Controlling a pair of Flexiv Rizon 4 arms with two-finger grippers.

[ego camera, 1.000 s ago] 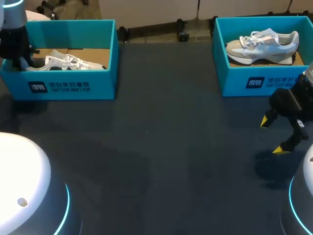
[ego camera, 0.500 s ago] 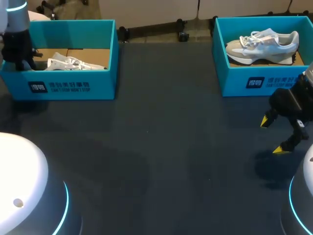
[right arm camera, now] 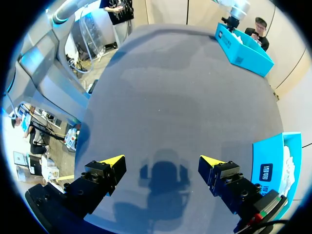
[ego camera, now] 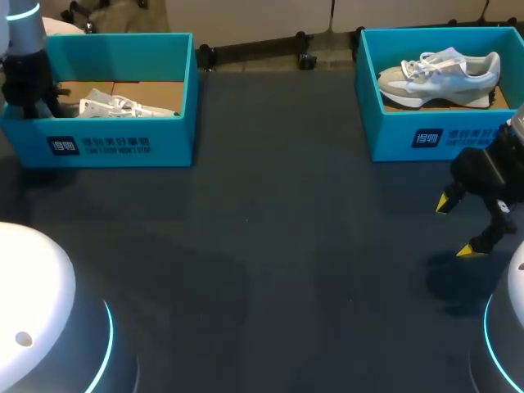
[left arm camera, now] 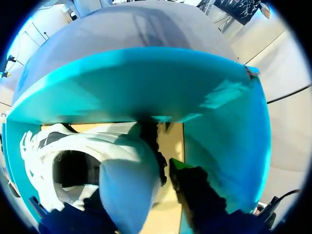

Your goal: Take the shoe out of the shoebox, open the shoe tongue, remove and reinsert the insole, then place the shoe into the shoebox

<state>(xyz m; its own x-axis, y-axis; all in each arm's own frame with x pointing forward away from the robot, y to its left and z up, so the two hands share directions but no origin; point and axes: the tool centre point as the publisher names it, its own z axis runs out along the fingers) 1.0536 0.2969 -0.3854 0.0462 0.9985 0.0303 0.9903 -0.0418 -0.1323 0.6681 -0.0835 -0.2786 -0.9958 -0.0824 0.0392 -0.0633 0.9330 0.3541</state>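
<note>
Over at about ten o'clock on the tabletop (ego camera: pixel 270 246), the left pincer (ego camera: pixel 34 102) is sunk into the left shoebox (ego camera: pixel 123 139), at the heel end of the white shoe (ego camera: pixel 115 105) lying on the box floor. From the wrist camera, one green-tipped finger (left arm camera: pixel 177 165) stands just outside the heel, between it and the box wall. The other finger is hidden behind the heel (left arm camera: pixel 129 187), so I cannot tell whether the pincer is still touching the shoe or already clear of it.

The step in hand looks like letting go of the shoe, now placed in the box. To do it well, I'd want the fingers opened clear of the heel on both sides. The empty pincer should then go straight up, so that it doesn't drag on the heel and pull the shoe or the light cardboard box along. A finger could still catch the heel, so a slow rise seems wise.

At two o'clock, a grey-and-white shoe (ego camera: pixel 442 74) sits in the right shoebox (ego camera: pixel 426 135). Just in front of that box, near four o'clock, the right pincer (ego camera: pixel 453 227) hangs over bare tabletop with its fingers spread wide, holding nothing. It looks well clear of the shoe being let go.
</note>
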